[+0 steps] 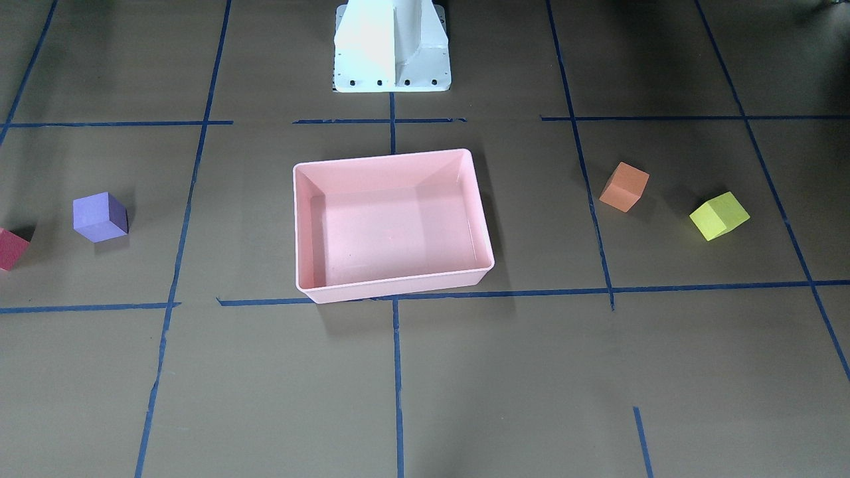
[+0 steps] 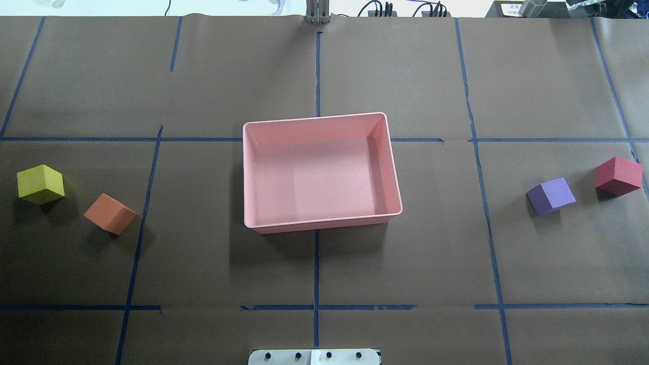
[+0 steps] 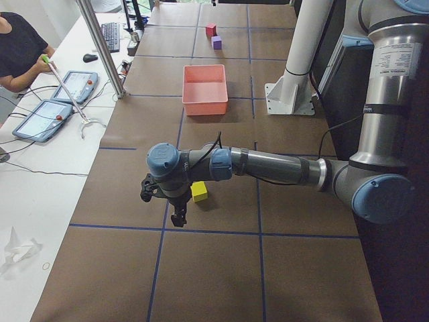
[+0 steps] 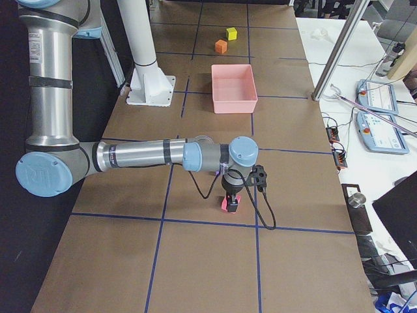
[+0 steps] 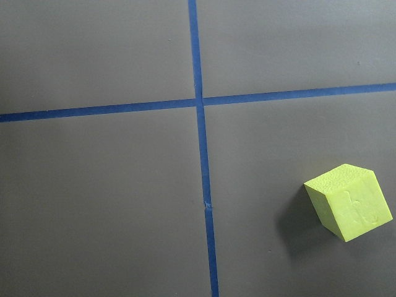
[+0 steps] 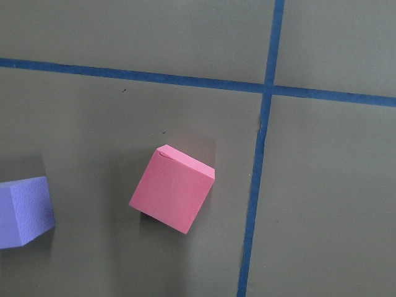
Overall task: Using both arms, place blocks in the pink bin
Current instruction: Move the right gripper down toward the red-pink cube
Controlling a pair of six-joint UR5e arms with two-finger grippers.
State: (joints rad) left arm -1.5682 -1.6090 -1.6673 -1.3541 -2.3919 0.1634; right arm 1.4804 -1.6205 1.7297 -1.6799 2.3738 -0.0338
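The pink bin (image 2: 319, 117) sits empty at the table's middle. The yellow block (image 2: 40, 184) and orange block (image 2: 110, 213) lie on the robot's left side. The purple block (image 2: 550, 195) and red block (image 2: 617, 175) lie on its right side. The left gripper (image 3: 177, 218) hangs high beside the yellow block (image 3: 199, 192), apart from it; the left wrist view has that block (image 5: 349, 201) at lower right. The right gripper (image 4: 230, 203) hangs over the red block (image 6: 173, 189). No fingers show in the wrist views, so I cannot tell whether either gripper is open or shut.
The white pedestal base (image 1: 392, 50) stands behind the bin. Blue tape lines (image 2: 316, 268) grid the brown table cover. Poles, tablets and a person (image 3: 20, 50) are beyond the table's far edge.
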